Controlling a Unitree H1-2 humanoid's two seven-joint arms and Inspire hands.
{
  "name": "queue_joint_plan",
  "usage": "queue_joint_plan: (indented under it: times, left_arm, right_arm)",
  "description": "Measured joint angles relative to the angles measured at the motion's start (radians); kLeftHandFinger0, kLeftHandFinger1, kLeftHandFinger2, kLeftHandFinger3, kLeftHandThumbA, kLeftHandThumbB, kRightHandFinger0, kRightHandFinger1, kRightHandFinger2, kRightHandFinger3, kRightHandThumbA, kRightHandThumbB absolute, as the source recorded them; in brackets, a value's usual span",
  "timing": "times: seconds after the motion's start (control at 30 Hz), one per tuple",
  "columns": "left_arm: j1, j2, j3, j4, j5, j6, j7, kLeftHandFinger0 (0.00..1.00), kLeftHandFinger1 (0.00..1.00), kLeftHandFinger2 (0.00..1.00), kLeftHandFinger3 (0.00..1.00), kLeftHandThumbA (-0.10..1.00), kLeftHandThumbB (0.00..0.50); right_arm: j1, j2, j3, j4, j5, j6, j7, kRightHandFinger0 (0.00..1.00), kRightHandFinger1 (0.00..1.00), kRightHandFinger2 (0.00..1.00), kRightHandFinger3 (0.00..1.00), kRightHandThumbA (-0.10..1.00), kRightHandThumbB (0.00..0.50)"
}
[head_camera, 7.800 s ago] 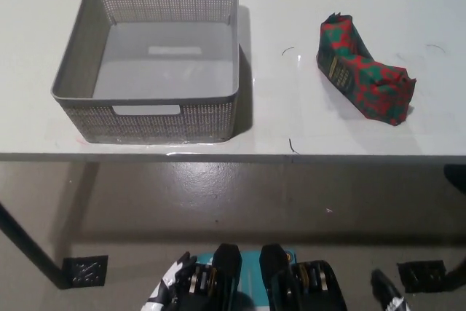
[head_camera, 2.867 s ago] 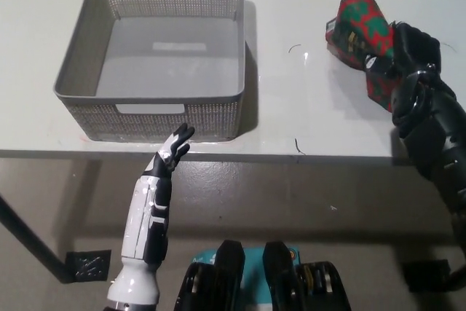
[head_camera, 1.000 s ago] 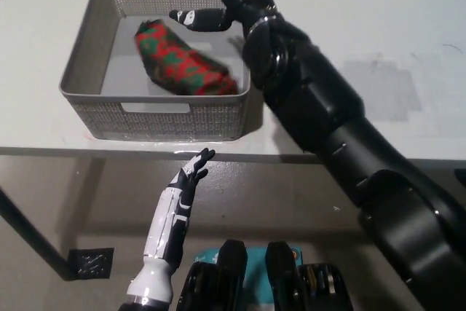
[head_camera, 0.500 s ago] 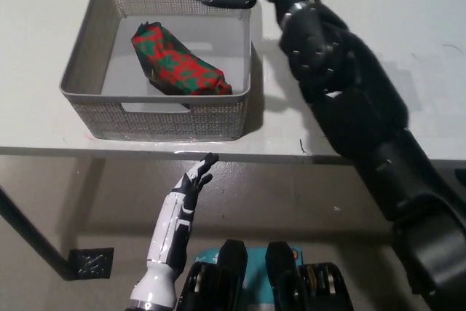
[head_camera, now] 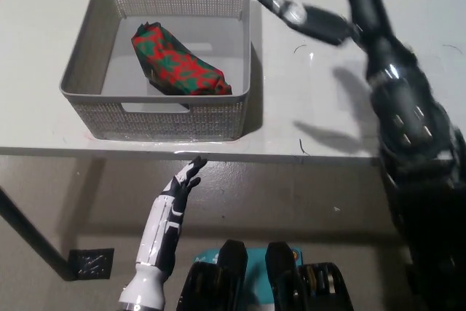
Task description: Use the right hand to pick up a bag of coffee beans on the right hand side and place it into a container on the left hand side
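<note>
bag [head_camera: 182, 63] is seen lying inside the basket [head_camera: 156, 116] on the worktop [head_camera: 313, 118] | placement judged done | right hand [head_camera: 313, 20] empty, fingers spread, beside the basket | left hand [head_camera: 183, 180] low, fingers released

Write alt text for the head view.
A red-and-green coffee bag lies inside a grey mesh basket on a white table. The black right hand, open and empty, hovers right of the basket; the white left hand is held in front of the table edge.
</note>
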Motion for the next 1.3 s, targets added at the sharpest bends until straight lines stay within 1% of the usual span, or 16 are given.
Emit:
queue_joint_plan:
  times: [0.1, 0.17, 0.23, 0.3, 0.4, 0.47, 0.53, 0.57, 0.7, 0.8, 0.9, 0.93, 1.07, 1.13, 1.23, 1.3]
  left_arm:
    - [0.005, 0.006, 0.001, 0.0, 0.0, 0.0, 0.0, 1.0, 1.0, 1.0, 1.0, 1.0, 0.465]
    - [0.007, 0.01, 0.001, 0.0, 0.0, 0.0, 0.0, 1.0, 1.0, 1.0, 1.0, 1.0, 0.469]
    - [0.009, 0.014, 0.002, 0.0, 0.0, 0.0, 0.0, 1.0, 1.0, 1.0, 1.0, 1.0, 0.478]
    - [0.011, 0.019, 0.003, 0.0, 0.0, 0.0, 0.0, 1.0, 1.0, 1.0, 1.0, 1.0, 0.49]
    - [0.013, 0.025, 0.006, 0.0, 0.001, -0.001, 0.001, 1.0, 1.0, 1.0, 1.0, 1.0, 0.489]
    - [0.013, 0.033, 0.012, 0.0, 0.005, -0.005, 0.001, 1.0, 1.0, 1.0, 1.0, 1.0, 0.468]
    - [0.013, 0.041, 0.023, 0.001, 0.008, -0.011, 0.001, 1.0, 1.0, 1.0, 1.0, 1.0, 0.445]
    - [0.013, 0.046, 0.031, 0.002, 0.01, -0.013, 0.002, 1.0, 1.0, 1.0, 1.0, 1.0, 0.439]
    - [0.013, 0.051, 0.043, 0.011, 0.012, -0.018, 0.002, 1.0, 1.0, 1.0, 1.0, 1.0, 0.426]
    - [0.014, 0.051, 0.048, 0.017, 0.012, -0.019, 0.002, 1.0, 1.0, 1.0, 1.0, 1.0, 0.436]
    - [0.014, 0.051, 0.05, 0.026, 0.012, -0.022, 0.002, 1.0, 1.0, 1.0, 1.0, 1.0, 0.45]
    - [0.014, 0.051, 0.05, 0.029, 0.012, -0.023, 0.002, 1.0, 1.0, 1.0, 1.0, 1.0, 0.45]
    - [0.014, 0.051, 0.053, 0.036, 0.01, -0.023, 0.002, 1.0, 1.0, 1.0, 1.0, 1.0, 0.442]
    - [0.014, 0.051, 0.054, 0.039, 0.009, -0.024, 0.001, 1.0, 1.0, 1.0, 1.0, 1.0, 0.432]
    - [0.006, 0.053, 0.055, 0.056, 0.008, -0.031, 0.0, 1.0, 1.0, 1.0, 1.0, 1.0, 0.435]
    - [-0.009, 0.056, 0.057, 0.08, 0.008, -0.037, 0.0, 1.0, 1.0, 1.0, 1.0, 1.0, 0.438]
  right_arm:
    - [0.098, 0.0, -0.012, -0.109, 0.022, 0.004, 0.0, 1.0, 1.0, 1.0, 1.0, 1.0, 0.321]
    - [0.171, 0.0, -0.017, -0.187, 0.036, 0.004, 0.0, 1.0, 1.0, 1.0, 1.0, 1.0, 0.327]
    - [0.234, 0.001, -0.022, -0.246, 0.052, 0.004, 0.0, 1.0, 1.0, 1.0, 1.0, 1.0, 0.355]
    - [0.308, 0.002, -0.027, -0.326, 0.07, 0.004, 0.0, 1.0, 1.0, 1.0, 1.0, 1.0, 0.341]
    - [0.441, 0.002, -0.03, -0.447, 0.102, 0.0, -0.001, 1.0, 1.0, 1.0, 1.0, 1.0, 0.326]
    - [0.532, 0.003, -0.03, -0.518, 0.127, -0.013, -0.001, 1.0, 1.0, 1.0, 1.0, 1.0, 0.337]
    - [0.63, 0.004, -0.028, -0.569, 0.149, -0.041, -0.001, 1.0, 1.0, 1.0, 1.0, 1.0, 0.313]
    - [0.674, 0.004, -0.025, -0.573, 0.159, -0.061, -0.001, 1.0, 1.0, 1.0, 1.0, 1.0, 0.297]
    - [0.782, 0.003, -0.012, -0.557, 0.176, -0.119, -0.001, 1.0, 1.0, 1.0, 1.0, 1.0, 0.295]
    - [0.829, 0.003, 0.004, -0.527, 0.183, -0.166, -0.001, 1.0, 1.0, 1.0, 1.0, 1.0, 0.323]
    - [0.871, 0.003, 0.018, -0.474, 0.191, -0.216, -0.002, 1.0, 1.0, 1.0, 1.0, 1.0, 0.337]
    - [0.879, 0.004, 0.022, -0.456, 0.192, -0.229, -0.002, 1.0, 1.0, 1.0, 1.0, 1.0, 0.328]
    - [0.912, 0.006, 0.036, -0.363, 0.196, -0.291, -0.003, 1.0, 1.0, 1.0, 1.0, 1.0, 0.353]
    - [0.919, 0.009, 0.04, -0.31, 0.198, -0.322, -0.004, 1.0, 1.0, 1.0, 1.0, 1.0, 0.328]
    - [0.924, 0.014, 0.042, -0.254, 0.2, -0.364, -0.006, 1.0, 1.0, 1.0, 1.0, 1.0, 0.312]
    - [0.923, 0.019, 0.041, -0.221, 0.2, -0.395, -0.011, 1.0, 1.0, 1.0, 1.0, 1.0, 0.321]
